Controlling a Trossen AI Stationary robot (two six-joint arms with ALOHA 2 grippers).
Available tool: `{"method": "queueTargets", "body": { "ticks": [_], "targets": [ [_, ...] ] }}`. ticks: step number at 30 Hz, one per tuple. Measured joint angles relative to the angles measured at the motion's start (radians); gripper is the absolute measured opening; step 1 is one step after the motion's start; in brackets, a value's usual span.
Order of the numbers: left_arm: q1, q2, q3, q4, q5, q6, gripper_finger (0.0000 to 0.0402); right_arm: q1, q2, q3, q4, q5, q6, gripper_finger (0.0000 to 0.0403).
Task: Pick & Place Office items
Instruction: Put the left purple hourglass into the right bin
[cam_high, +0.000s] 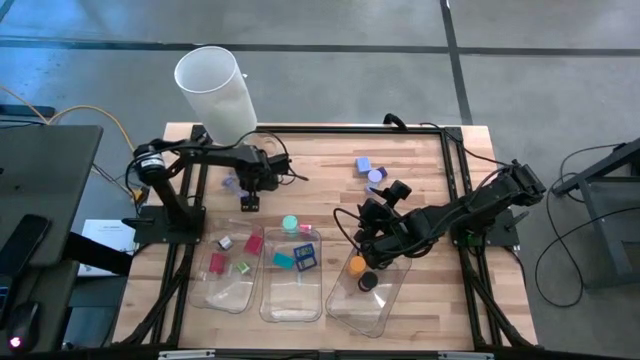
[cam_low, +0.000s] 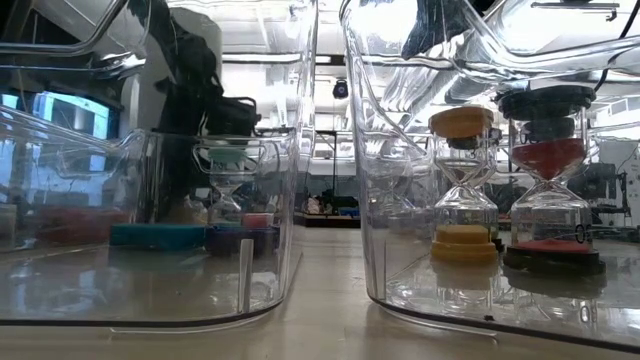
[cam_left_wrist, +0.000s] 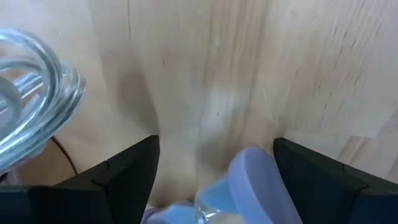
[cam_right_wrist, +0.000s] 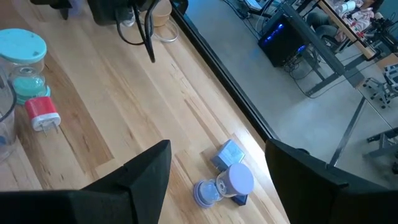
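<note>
Between the open fingers of the left gripper (cam_left_wrist: 214, 180) lies a purple-capped sand timer (cam_left_wrist: 239, 186) — tipped on its side on the bare wood, its long axis running roughly across the gap, one pale purple cap toward one finger. Seen from above, the left gripper (cam_high: 250, 180) sits at the far left of the table (cam_high: 330, 150), beyond the three clear trays (cam_high: 290, 300), so this arm is plainly the nearer one; closing on the glass waist looks like the next move. The right gripper (cam_high: 375, 225) hovers unclenched above the right-hand tray, and another purple timer and blue block (cam_right_wrist: 227, 168) lie on the wood far right — its side of the table, well apart from the left arm.
</note>
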Motion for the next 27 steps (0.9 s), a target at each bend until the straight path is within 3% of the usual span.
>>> {"method": "queueTargets", "body": {
  "ticks": [11, 17, 27],
  "targets": [
    [-0.081, -0.114, -0.002, -0.043, 0.003, -0.009, 0.0314, 0.000, 0.000, 0.000, 0.003, 0.000, 0.000, 0.0251],
    [-0.114, -0.117, -0.002, -0.155, -0.015, -0.039, 0.0314, 0.000, 0.000, 0.000, 0.006, -0.005, 0.007, 0.0251],
    [-0.092, -0.117, -0.001, -0.210, -0.031, 0.009, 0.0314, 0.000, 0.000, 0.000, 0.016, -0.029, 0.009, 0.0251]
  ]
}}
